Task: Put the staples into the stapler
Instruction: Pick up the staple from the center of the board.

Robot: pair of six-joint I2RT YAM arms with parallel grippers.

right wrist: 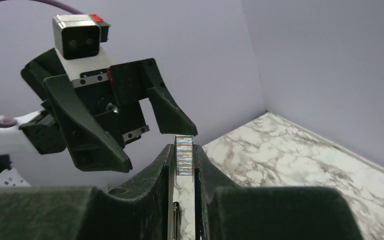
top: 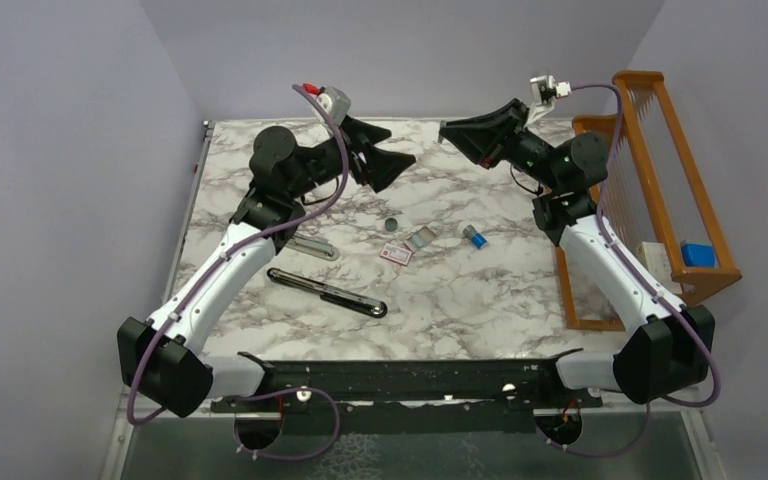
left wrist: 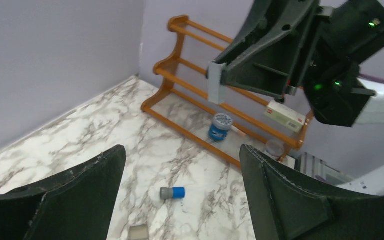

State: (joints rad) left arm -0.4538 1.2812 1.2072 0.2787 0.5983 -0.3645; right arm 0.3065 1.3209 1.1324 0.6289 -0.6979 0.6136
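Right gripper (right wrist: 184, 150) is clamping a staple strip (right wrist: 184, 156) edgewise, up over the far table (top: 480, 290); left gripper (left wrist: 181, 150) is gaping opposite it, empty. Any handover is risking a slip or snapped strip from that thin pinch, with the stapler (top: 325, 292) lying near-left.

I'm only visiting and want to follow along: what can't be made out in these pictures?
- Top view: the staple strip in the right end effector is too small to see.
- Top view: a silvery part near the stapler lies half under the left arm.
- Left wrist view: a grey piece is cut by the bottom edge.
- Right wrist view: no stapler; the fingers fill the lower frame.
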